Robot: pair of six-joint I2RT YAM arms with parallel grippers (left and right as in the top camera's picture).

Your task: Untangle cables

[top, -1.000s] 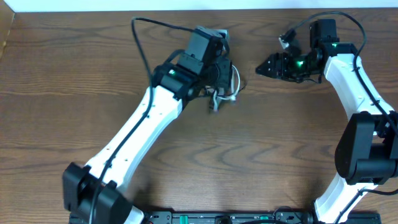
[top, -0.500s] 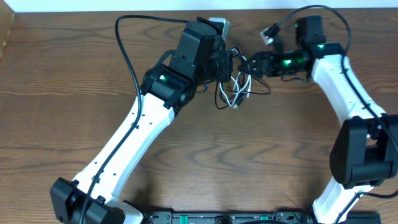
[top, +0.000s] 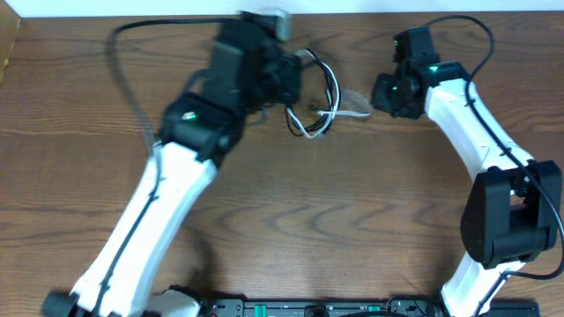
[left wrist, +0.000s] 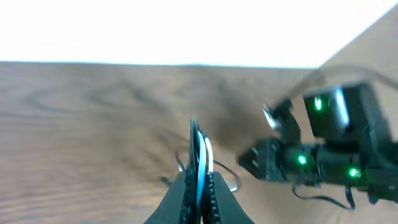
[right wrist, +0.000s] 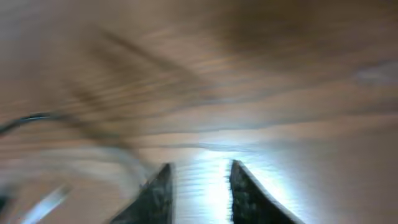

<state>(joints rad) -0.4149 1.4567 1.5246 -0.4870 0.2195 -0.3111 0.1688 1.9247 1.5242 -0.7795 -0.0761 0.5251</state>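
The left gripper [left wrist: 199, 165] was clamped on the 2 cables [top: 321, 104], a soft, light, floppy bunch at the far middle of the table [top: 352, 220], best grabbed near a plug, while the right gripper [right wrist: 199, 186] had its jaws a little apart beside them.

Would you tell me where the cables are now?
Overhead, the cables hang far-centre above the table, gripped by the left claw, with the right claw just to their right.

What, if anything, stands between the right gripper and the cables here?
Nothing visible does. Only bare table lies between the right gripper and the cables, which are pinched in the left gripper's shut jaws. A blurred pale strand from the bundle reaches across that gap toward the right gripper.
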